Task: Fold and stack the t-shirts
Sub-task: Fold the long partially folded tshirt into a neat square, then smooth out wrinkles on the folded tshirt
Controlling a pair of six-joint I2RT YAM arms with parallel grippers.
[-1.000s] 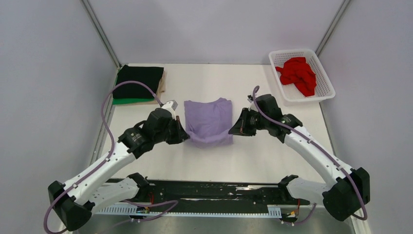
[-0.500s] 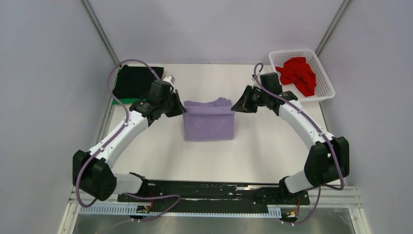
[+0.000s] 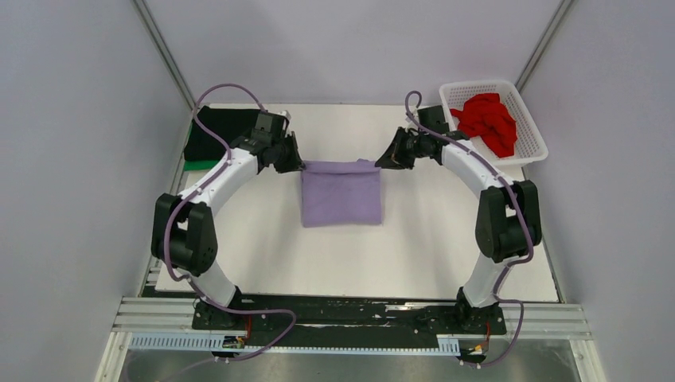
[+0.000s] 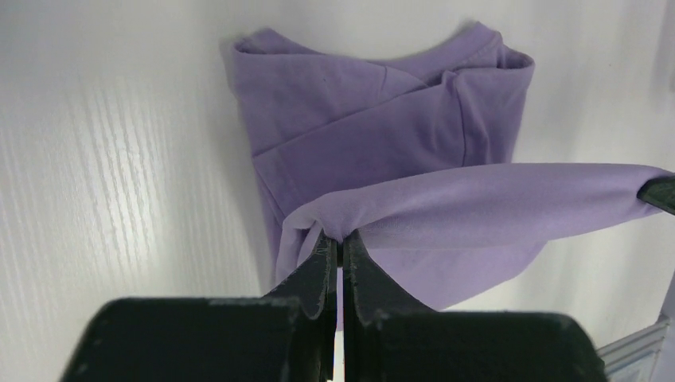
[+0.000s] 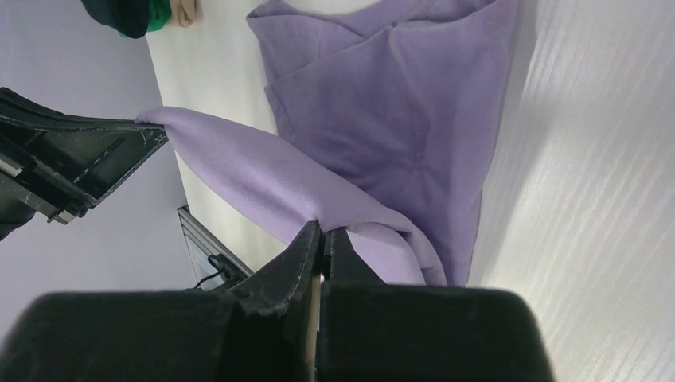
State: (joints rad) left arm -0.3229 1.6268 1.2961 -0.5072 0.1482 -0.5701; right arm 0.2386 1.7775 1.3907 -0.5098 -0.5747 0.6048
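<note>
Your left hand (image 3: 301, 166) is clamped shut on the far left corner of the light purple soft cloth t-shirt (image 3: 342, 199). Your right hand (image 3: 381, 162) is pinched shut on its far right corner. Both wrist views show the fingertips closed on a small gather of purple cloth. The edge you hold runs taut between the two hands, raised above the lower layer of the shirt. That lower layer lies flat beneath it, with its neckline showing. From above, the shirt reads as a rough rectangle in the middle of the white worktop (image 3: 430, 255), with its near edge resting on the surface.

At the far left corner a folded black cloth t-shirt (image 3: 212, 129) lies on top of a green cloth t-shirt (image 3: 196, 165). Your left arm reaches across part of that pile. At the far right corner the bright red cloth t-shirt (image 3: 487, 121) sits crumpled inside the white latticed plastic basket (image 3: 477, 83), just beside your right arm and well apart from the purple shirt.
</note>
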